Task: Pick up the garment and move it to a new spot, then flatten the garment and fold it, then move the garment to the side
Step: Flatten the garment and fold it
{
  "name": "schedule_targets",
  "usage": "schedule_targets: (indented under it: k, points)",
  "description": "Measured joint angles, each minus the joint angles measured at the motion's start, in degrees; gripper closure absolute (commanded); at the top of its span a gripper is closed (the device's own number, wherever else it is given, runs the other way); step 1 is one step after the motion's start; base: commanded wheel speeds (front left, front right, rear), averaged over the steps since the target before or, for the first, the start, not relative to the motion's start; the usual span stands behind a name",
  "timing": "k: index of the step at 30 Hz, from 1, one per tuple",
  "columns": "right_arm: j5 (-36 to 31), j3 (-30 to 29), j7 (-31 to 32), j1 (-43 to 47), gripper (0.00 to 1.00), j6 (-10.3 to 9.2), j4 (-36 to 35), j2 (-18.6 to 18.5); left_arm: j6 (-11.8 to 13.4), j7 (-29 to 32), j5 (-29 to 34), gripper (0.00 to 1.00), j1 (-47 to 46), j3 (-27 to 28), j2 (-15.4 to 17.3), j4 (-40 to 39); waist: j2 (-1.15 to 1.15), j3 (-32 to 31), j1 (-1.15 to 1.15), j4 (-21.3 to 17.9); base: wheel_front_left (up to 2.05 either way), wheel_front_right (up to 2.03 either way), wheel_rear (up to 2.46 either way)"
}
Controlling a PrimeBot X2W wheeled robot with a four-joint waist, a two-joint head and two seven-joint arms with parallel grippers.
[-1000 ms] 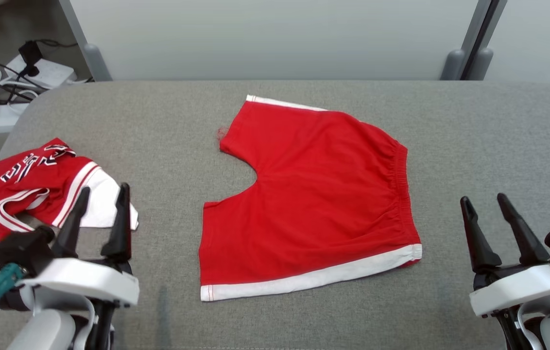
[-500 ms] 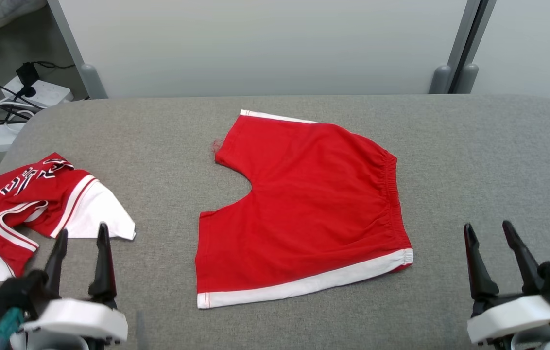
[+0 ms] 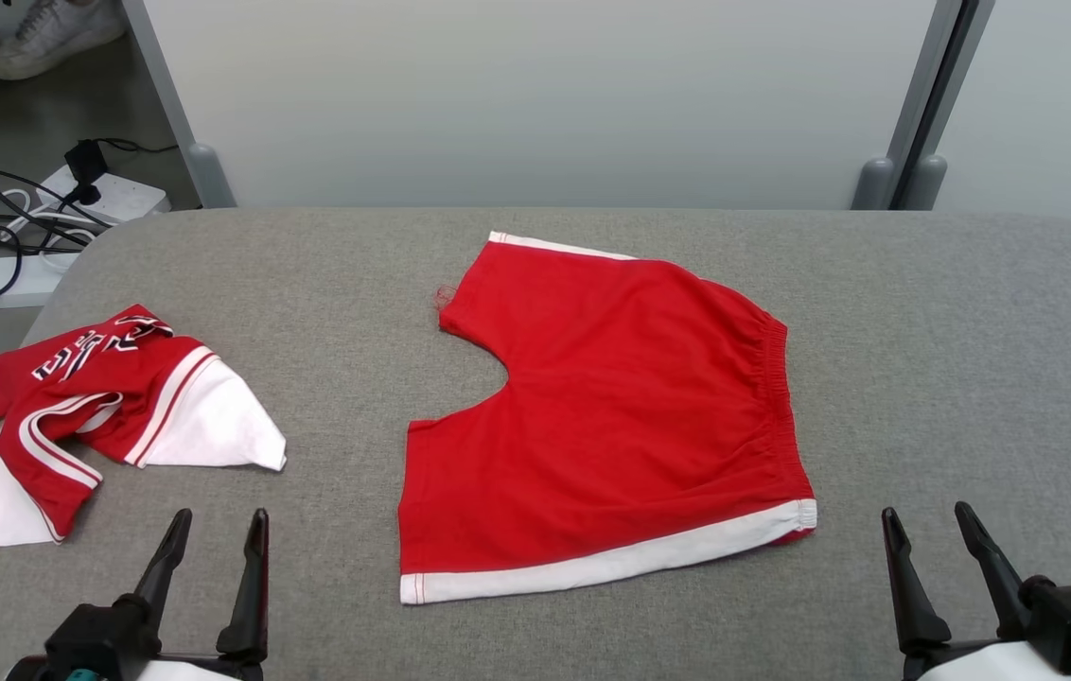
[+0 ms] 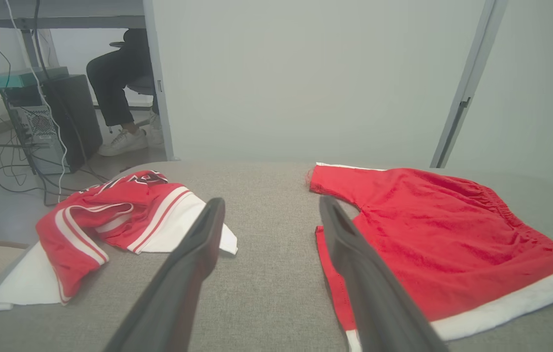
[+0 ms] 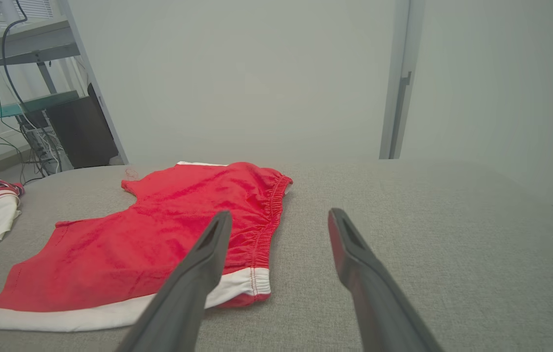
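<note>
Red shorts [image 3: 621, 416] with white side stripes lie spread flat in the middle of the grey padded table [image 3: 971, 359], waistband to the right. A crumpled red-and-white jersey [image 3: 110, 407] lies at the table's left end. My left gripper [image 3: 221, 518] stands open near the front edge, between the jersey and the shorts, holding nothing. My right gripper [image 3: 926, 513] stands open at the front right, apart from the shorts. The left wrist view has the left gripper [image 4: 271, 201] between the jersey [image 4: 120, 215] and the shorts [image 4: 433, 239]. The right gripper [image 5: 280, 213] is by the waistband of the shorts [image 5: 159, 234].
A pale partition with grey posts [image 3: 914, 113] stands behind the table. On the floor at the far left are a power strip with cables [image 3: 110, 194] and a shoe [image 3: 43, 33]. A seated person's legs [image 4: 120, 88] and a computer tower [image 4: 37, 127] are beyond the left end.
Both grippers have drawn back toward the table's front edge, still open. The head camera has shifted, so the whole picture sits lower. Neither garment has moved on the table.
</note>
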Motion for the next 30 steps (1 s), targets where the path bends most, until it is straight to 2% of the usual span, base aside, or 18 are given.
schedule_targets:
  k: [7,30]
  points:
    - [-0.5,-0.1,0.0,0.6,0.0,0.0,-0.2,0.7,-1.1,0.0,1.8,0.0,-0.1,-0.1,0.5,0.7,0.0,0.0,0.0,0.1,0.0,0.0,0.0]
    - [-1.3,-0.2,-0.1,0.6,0.0,0.0,-0.3,1.4,-1.0,0.1,1.4,0.0,-0.2,0.1,-0.2,1.6,0.0,0.7,0.0,-0.6,0.0,0.0,0.0]
